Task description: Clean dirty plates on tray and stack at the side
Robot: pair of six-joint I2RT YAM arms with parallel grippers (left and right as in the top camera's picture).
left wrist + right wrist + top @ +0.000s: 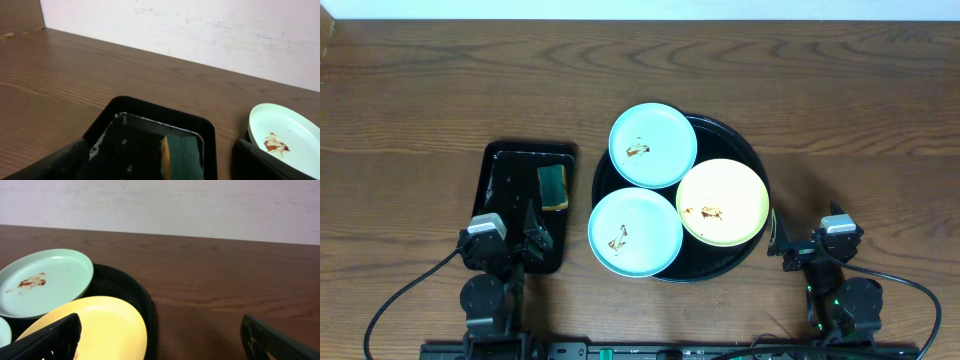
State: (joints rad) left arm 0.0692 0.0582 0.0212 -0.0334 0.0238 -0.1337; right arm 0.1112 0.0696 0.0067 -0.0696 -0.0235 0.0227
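The round black tray (748,150) sits right of the table's centre with three plates on it. Each plate has a brown smear in the middle. One pale blue plate (653,146) lies at the back, a second blue plate (635,232) at the front left, and the yellow plate (722,202) at the right. My left gripper (515,245) hovers open over the near end of a smaller rectangular tray, empty. My right gripper (798,248) stands open and empty just right of the round tray; in its wrist view its left finger (50,340) overlaps the yellow plate (105,325).
The rectangular black tray (510,165) at the left holds a green and yellow sponge (554,187), seen between my left gripper's fingers (55,165) in the wrist view. A pale wall runs along the table's far edge.
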